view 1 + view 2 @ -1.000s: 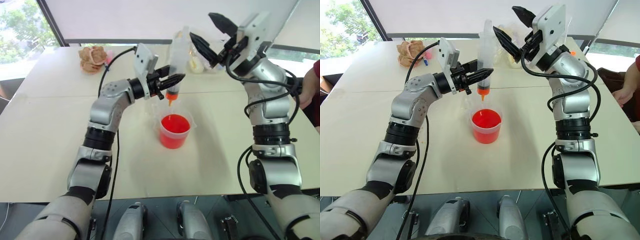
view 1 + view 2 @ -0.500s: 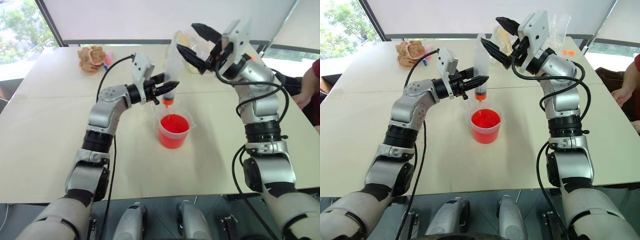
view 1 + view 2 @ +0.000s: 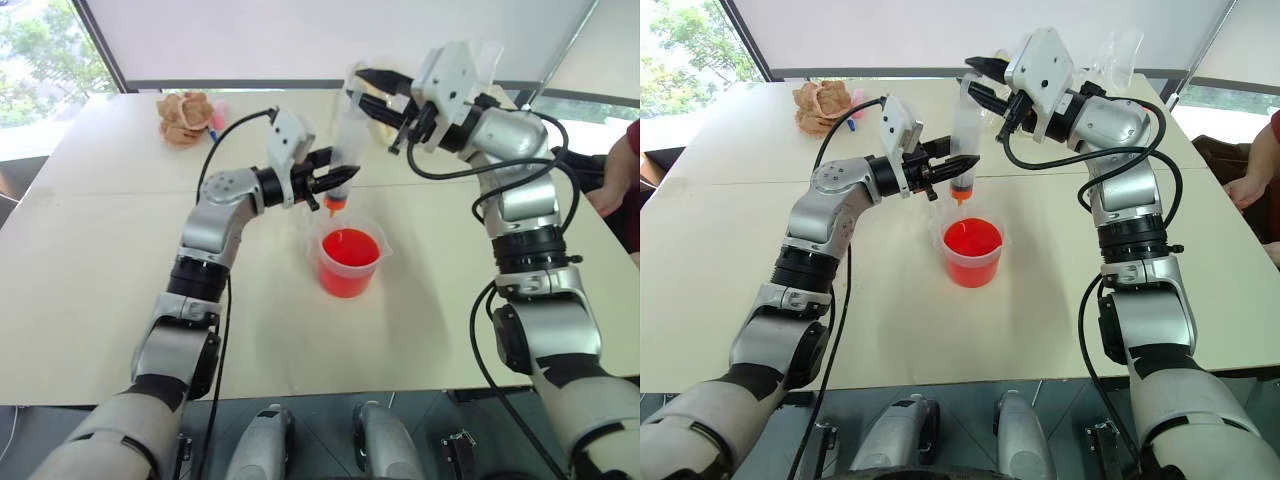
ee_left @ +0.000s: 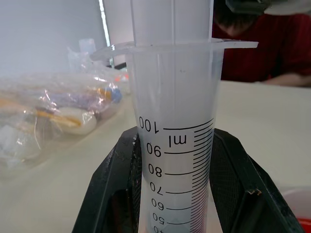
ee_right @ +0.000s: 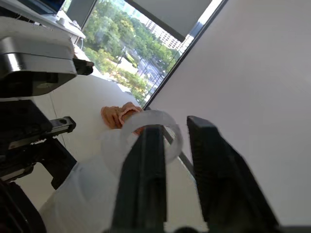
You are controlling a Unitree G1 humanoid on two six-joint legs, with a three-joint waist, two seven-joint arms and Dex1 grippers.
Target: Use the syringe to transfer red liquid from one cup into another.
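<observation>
- The syringe [image 4: 175, 111] stands upright over the table [image 3: 90, 260], its orange tip [image 3: 335, 205] just above the red cup [image 3: 350, 262] and not dipped in.
- Printed on its barrel is a black scale reading "100 ml", then 90, 80, 70, 60 and 50 going down; lower figures are cut off by the edge of the left wrist view.
- The left gripper [image 3: 335, 180] is clamped around the barrel, one black finger [image 4: 114, 189] on each side, below the flange.
- The right gripper [image 3: 372, 92] is closed at the plunger's top; in its wrist view the white plunger disc [image 5: 148, 131] lies against a finger, blurred, so the exact grip is hard to make out.
- The red liquid [image 3: 350, 246] fills most of the cup, which stands near the table's middle.
- The barrel wall looks cloudy; no liquid level can be read inside it.
- Clear plastic bags [image 4: 53, 116] lie on the table behind, contents indistinct.
- A person's arm [image 3: 618, 170] is cut off at the right edge.
</observation>
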